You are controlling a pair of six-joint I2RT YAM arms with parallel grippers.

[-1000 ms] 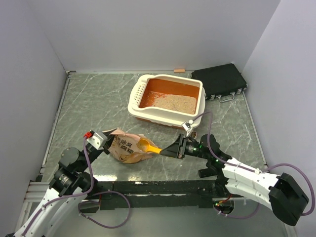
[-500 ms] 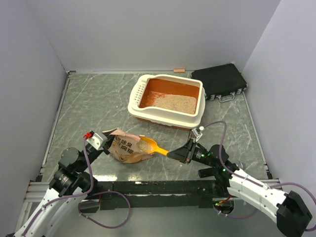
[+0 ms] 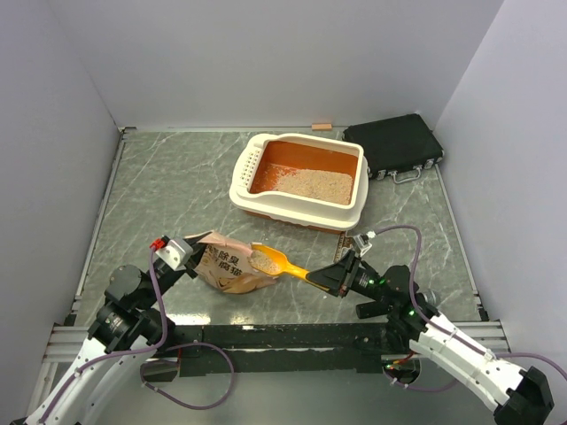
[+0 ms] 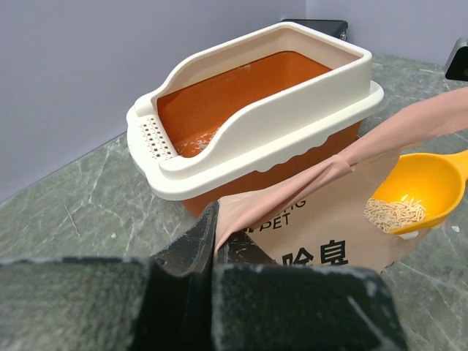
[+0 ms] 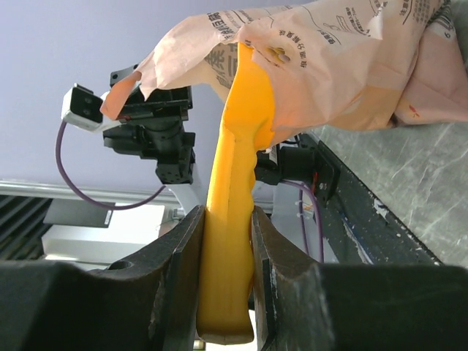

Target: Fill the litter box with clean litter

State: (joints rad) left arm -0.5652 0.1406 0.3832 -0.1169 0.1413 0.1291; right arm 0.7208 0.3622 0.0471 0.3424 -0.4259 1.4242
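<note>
The step in hand is judged to be the transfer of a loaded scoop from the bag to the litter box. The right gripper (image 3: 330,276) is clamped on the handle of the orange scoop (image 3: 279,262), whose bowl sits at the mouth of the paper bag (image 3: 229,266) in the lower centre of the top view and carries a small load of granules. The left gripper (image 3: 182,252) is closed on the bag's left edge, pinching the paper and holding the mouth open. The litter box (image 3: 292,206) stands in the upper centre, with a patch of clean litter (image 3: 312,184) on its orange floor, mostly toward the near right side. Keep the bowl level while lifting. Raise it above the cream rim before moving toward the upper centre, and tip it only when the bowl is over the floor. The near long rim lies between scoop and floor and is the edge most likely to be struck. In the left wrist view the rim dips toward the slotted end, which offers a lower crossing. The black case (image 3: 394,144) lies just beside the box's far right corner, so room is tight there. The bare table (image 3: 168,186) at the left of the frame offers the widest free space.
</note>
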